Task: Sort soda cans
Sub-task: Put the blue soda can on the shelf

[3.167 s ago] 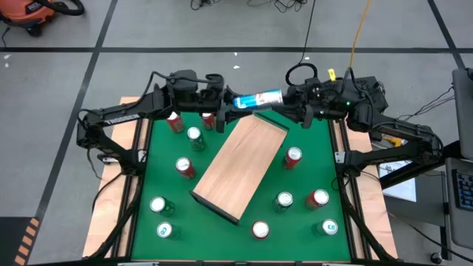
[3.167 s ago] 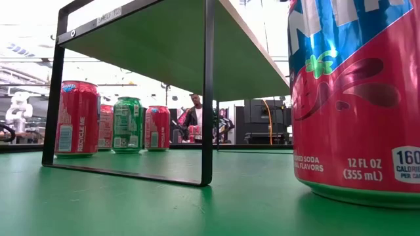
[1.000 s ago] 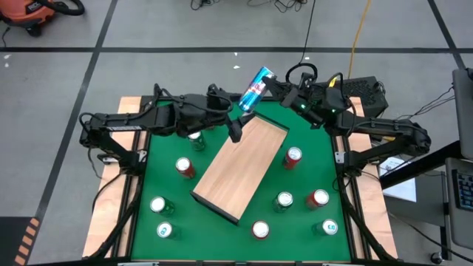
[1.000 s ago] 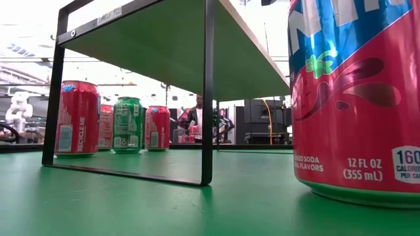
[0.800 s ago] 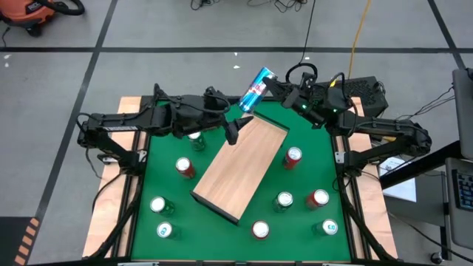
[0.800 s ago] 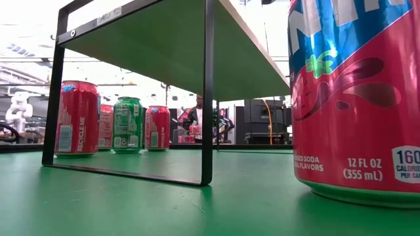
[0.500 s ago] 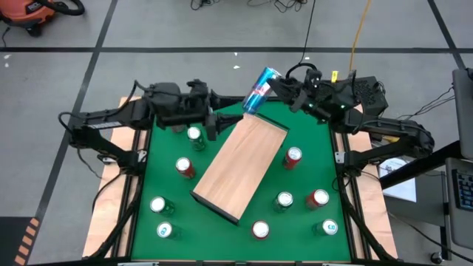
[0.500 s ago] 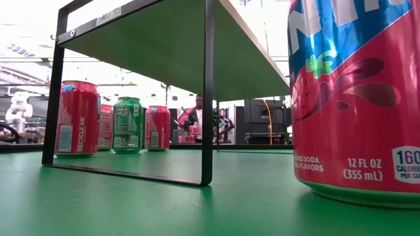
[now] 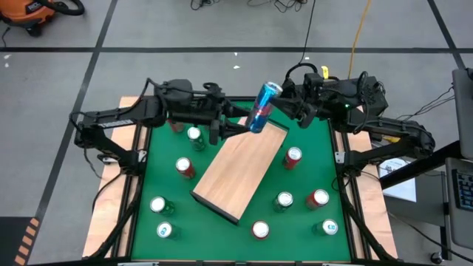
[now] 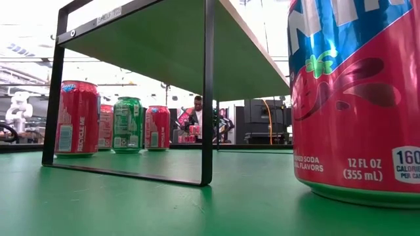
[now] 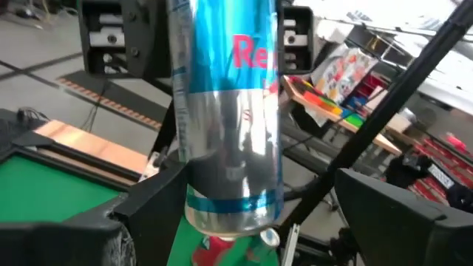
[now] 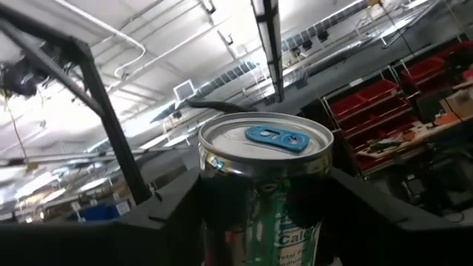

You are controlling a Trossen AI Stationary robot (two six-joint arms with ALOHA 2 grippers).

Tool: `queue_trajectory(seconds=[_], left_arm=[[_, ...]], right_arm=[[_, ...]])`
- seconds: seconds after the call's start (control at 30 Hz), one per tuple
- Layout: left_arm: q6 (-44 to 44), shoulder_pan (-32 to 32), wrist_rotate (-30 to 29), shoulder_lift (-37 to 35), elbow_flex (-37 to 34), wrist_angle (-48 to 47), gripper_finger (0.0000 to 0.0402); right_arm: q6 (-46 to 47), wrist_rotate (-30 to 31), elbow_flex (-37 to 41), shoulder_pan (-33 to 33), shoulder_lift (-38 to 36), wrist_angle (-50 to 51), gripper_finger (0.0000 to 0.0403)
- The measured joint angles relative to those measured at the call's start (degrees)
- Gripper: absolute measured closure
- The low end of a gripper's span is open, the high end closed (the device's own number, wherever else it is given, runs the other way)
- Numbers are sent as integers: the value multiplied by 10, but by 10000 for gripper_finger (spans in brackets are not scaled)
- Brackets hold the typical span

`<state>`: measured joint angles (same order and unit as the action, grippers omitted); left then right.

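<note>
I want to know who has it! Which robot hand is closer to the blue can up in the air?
Right. The right gripper is clamped on the blue can; the left gripper waits open just beside its lower end.

a raised board (image 9: 240, 167) is set diagonally across the middle of the table (image 9: 222, 236), reaching toward the far right corner. a can (image 9: 264, 108) is held tilted above the board's far end, between the left gripper (image 9: 230, 127) and the right gripper (image 9: 284, 103). five cans are stood along the left side, one (image 9: 195, 137) near the far edge. five cans are spread along the right side and near edge, one (image 9: 260, 230) just off the board's near end.
</note>
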<state>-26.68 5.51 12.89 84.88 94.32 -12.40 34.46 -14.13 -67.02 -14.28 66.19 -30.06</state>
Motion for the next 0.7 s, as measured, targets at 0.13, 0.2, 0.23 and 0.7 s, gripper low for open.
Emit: queue_trajectory(seconds=[0.13,0.2,0.23,0.7], left_arm=[[3,2,9,21,0,3,59],[4,1,17,29,0,15,59],[2,2,29,33,0,24,59],[5,6,9,51,0,36,149]], right_arm=[[-20,-12,0,0,0,3,181],[-24,-11,0,0,1,6,180],[-25,-12,0,0,0,6,180],[-41,-11,0,0,19,9,179]])
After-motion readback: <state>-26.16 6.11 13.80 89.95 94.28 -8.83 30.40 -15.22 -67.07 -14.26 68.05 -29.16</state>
